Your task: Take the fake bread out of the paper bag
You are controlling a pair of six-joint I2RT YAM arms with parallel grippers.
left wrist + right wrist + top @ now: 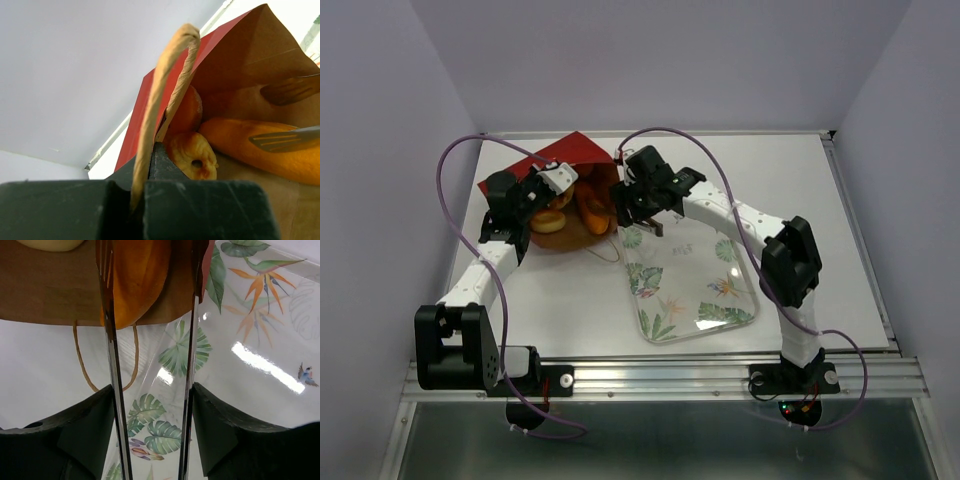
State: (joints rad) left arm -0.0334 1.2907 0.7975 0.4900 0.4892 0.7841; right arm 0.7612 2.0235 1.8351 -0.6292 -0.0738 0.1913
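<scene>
Left pincer (142, 187) is pressing together on the twine handle (165, 75) of the paper bag (240, 45), which is lying on its side on the table (800, 180), mouth gaping just beside the leaf-patterned tray (700, 290). Right pincer (152, 390) is squeezing metal tongs (114, 365) — their tips straddling the long loaf (137, 280) at the bag's mouth. Whether the tongs are touching the loaf, cannot tell. Fake bread (590, 212) is sitting inside the bag: loaf, a ringed bun (192, 155) beside it, another bun (187, 110) behind.

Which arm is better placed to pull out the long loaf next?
Right. The right pincer holds tongs straddling the long loaf at the paper bag mouth; the left pincer is clamped on the twine handle.
</scene>
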